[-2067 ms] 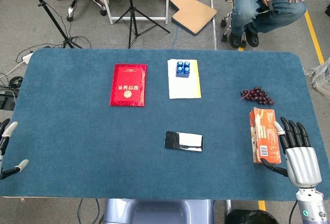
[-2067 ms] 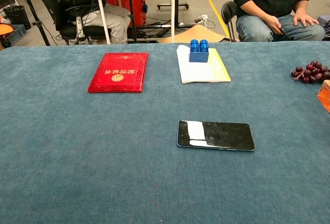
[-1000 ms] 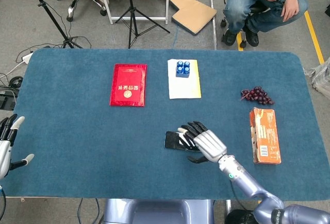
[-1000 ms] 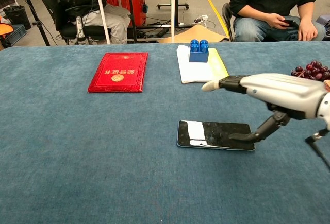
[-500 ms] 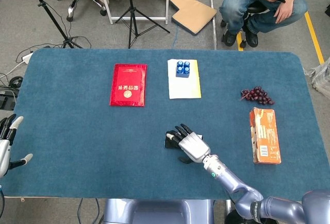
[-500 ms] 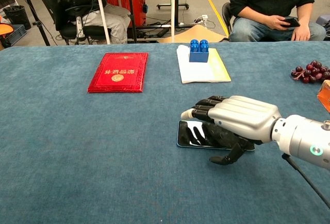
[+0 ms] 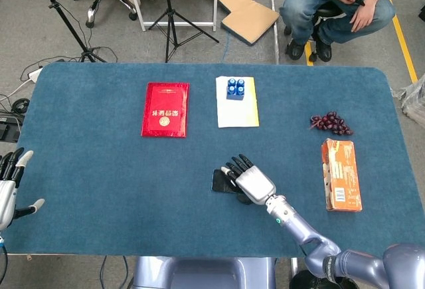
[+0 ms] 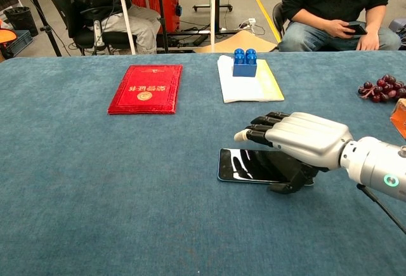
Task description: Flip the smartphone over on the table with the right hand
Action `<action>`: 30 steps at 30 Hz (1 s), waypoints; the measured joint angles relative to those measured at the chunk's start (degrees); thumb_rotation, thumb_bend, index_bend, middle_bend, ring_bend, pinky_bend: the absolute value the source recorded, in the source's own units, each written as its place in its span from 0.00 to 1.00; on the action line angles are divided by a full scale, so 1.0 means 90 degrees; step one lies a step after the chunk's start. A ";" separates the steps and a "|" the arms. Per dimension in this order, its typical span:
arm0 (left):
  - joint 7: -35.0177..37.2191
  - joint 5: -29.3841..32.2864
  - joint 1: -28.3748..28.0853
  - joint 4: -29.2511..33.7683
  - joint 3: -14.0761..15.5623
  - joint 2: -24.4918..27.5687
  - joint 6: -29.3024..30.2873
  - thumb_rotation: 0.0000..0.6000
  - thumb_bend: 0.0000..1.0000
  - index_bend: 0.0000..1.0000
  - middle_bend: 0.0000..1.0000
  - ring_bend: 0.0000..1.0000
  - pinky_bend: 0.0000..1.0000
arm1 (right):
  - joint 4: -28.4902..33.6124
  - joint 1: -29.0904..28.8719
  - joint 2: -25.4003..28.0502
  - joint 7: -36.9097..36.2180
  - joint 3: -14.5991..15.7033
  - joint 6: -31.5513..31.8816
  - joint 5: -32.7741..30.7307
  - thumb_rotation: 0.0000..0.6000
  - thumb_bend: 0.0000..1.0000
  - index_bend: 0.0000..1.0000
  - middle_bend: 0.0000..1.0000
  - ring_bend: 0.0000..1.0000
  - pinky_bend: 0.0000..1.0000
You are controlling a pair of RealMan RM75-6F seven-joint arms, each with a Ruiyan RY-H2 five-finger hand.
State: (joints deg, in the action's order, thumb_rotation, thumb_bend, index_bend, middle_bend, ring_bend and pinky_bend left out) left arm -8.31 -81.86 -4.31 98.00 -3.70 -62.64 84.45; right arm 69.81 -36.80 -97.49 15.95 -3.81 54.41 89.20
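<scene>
The smartphone lies flat on the blue table, dark glossy face up, its long side running left to right. In the head view only the phone's left end shows. My right hand hovers over the phone's right half, palm down. Its fingers stretch out leftward a little above the screen, and its thumb reaches down to the phone's near edge at the right end. The same right hand covers most of the phone from above. My left hand stays at the table's near left edge, fingers spread, holding nothing.
A red booklet lies at the back left. A white and yellow pad carries a blue block. Grapes and an orange box sit to the right. A person sits beyond the table's far edge.
My right hand came in from the right and settled over the phone. In the last half second its fingers rose off the screen and drew slightly right. The phone has not moved.
</scene>
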 measured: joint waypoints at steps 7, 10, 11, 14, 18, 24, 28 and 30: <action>-0.0010 -0.0023 0.0005 0.0023 0.0012 0.0012 0.0032 1.00 0.00 0.00 0.00 0.00 0.00 | 0.0059 -0.0069 0.0072 0.0117 0.0045 -0.0196 -0.0153 1.00 0.22 0.14 0.12 0.00 0.09; 0.0007 -0.0023 0.0008 0.0021 0.0016 0.0021 0.0036 1.00 0.00 0.00 0.00 0.00 0.00 | 0.0121 -0.0094 0.0091 0.0231 0.0064 -0.0263 -0.0218 1.00 0.22 0.14 0.12 0.00 0.09; 0.0011 -0.0023 0.0009 0.0020 0.0018 0.0023 0.0035 1.00 0.00 0.00 0.00 0.00 0.00 | 0.0150 -0.0104 0.0092 0.0280 0.0069 -0.0281 -0.0247 1.00 0.22 0.14 0.12 0.00 0.09; 0.0023 -0.0024 0.0007 0.0013 0.0024 0.0027 0.0030 1.00 0.00 0.00 0.00 0.00 0.00 | 0.0165 -0.0132 0.0080 0.0417 0.0066 -0.0328 -0.0326 1.00 0.22 0.14 0.10 0.00 0.09; 0.0035 -0.0031 0.0006 0.0007 0.0027 0.0031 0.0037 1.00 0.00 0.00 0.00 0.00 0.00 | 0.0119 -0.0182 0.0048 0.0564 0.0057 -0.0480 -0.0482 1.00 0.22 0.14 0.09 0.00 0.09; 0.0044 -0.0023 0.0003 -0.0011 0.0028 0.0025 0.0036 1.00 0.00 0.00 0.00 0.00 0.00 | -0.0040 -0.0239 -0.0015 0.0727 0.0047 -0.0583 -0.0664 1.00 0.26 0.17 0.13 0.02 0.17; 0.0033 -0.0020 -0.0003 -0.0009 0.0034 0.0019 0.0025 1.00 0.00 0.00 0.00 0.00 0.00 | -0.0129 -0.0241 -0.0029 0.0710 0.0094 -0.0494 -0.0597 1.00 0.41 0.24 0.22 0.13 0.28; 0.0027 -0.0027 -0.0003 -0.0006 0.0037 0.0019 0.0030 1.00 0.00 0.00 0.00 0.00 0.00 | -0.0148 -0.0240 -0.0028 0.0633 0.0125 -0.0444 -0.0539 1.00 0.51 0.27 0.26 0.17 0.33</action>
State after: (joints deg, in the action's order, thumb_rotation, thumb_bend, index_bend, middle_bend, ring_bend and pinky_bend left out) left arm -8.07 -82.10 -4.34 97.95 -3.37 -62.46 84.72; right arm 68.48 -38.96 -97.74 21.65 -2.69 50.41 84.35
